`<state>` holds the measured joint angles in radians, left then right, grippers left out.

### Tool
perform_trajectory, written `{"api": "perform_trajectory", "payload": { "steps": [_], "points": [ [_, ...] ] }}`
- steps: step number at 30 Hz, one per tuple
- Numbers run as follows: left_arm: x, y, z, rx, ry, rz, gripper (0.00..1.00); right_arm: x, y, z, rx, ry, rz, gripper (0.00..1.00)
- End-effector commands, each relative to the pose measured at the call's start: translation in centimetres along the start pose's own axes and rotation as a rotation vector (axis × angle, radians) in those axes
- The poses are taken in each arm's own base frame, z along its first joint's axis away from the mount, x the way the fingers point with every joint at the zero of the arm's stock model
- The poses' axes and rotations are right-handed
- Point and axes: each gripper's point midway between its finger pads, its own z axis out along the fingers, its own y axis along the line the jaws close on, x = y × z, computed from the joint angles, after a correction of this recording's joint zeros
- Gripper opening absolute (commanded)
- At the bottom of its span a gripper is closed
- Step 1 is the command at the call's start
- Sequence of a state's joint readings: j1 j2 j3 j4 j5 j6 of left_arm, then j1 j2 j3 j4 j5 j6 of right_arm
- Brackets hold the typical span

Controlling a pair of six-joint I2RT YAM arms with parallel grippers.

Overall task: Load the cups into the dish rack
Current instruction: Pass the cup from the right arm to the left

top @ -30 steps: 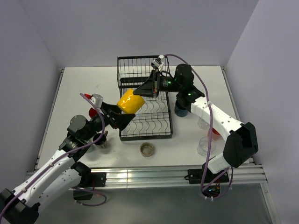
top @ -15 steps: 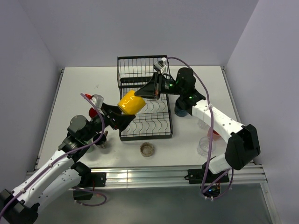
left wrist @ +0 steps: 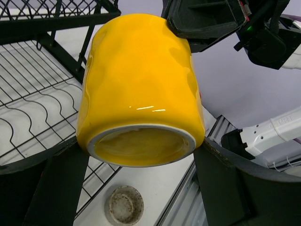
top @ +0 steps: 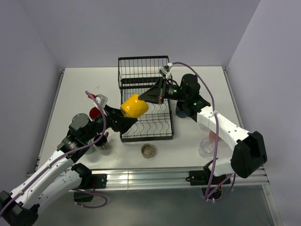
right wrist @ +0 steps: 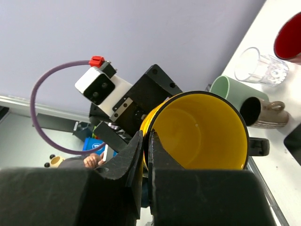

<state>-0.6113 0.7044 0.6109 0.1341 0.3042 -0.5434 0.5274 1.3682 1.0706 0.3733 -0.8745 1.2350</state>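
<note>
My left gripper (top: 123, 118) has the yellow mug (top: 134, 106) clamped sideways over the dish rack (top: 146, 128). The right gripper (right wrist: 147, 141) is pinching its rim, I think.

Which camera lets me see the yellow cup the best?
The left wrist view: the yellow cup fills the picture, on its side, bottom toward the camera. The right wrist view only looks into its open mouth. The top view shows it small, above the dish rack.
</note>
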Motion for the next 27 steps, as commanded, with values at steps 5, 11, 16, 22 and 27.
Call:
{"api": "perform_trajectory", "payload": {
  "steps": [5, 11, 16, 22, 27],
  "points": [
    [-5.8, -2.1, -0.7, 0.005, -0.153, 0.040, 0.00, 1.5, -1.0, -0.8, 0.038, -0.001, -0.041, 0.00],
    [-5.4, -1.7, -0.7, -0.016, -0.134, 0.018, 0.00, 1.8, -2.2, -1.1, 0.085, -0.018, -0.053, 0.00],
    [-5.3, -1.3, -0.5, -0.054, -0.098, -0.001, 0.00, 1.9, -3.7, -1.5, 0.144, -0.047, -0.052, 0.06],
    [-5.1, -0.9, -0.9, -0.104, -0.058, -0.017, 0.00, 1.6, -5.8, -1.5, 0.219, -0.088, -0.059, 0.10],
    [-4.9, -0.4, -0.8, -0.142, -0.021, -0.029, 0.00, 1.3, -7.2, -1.7, 0.273, -0.117, -0.057, 0.13]
  ]
}}
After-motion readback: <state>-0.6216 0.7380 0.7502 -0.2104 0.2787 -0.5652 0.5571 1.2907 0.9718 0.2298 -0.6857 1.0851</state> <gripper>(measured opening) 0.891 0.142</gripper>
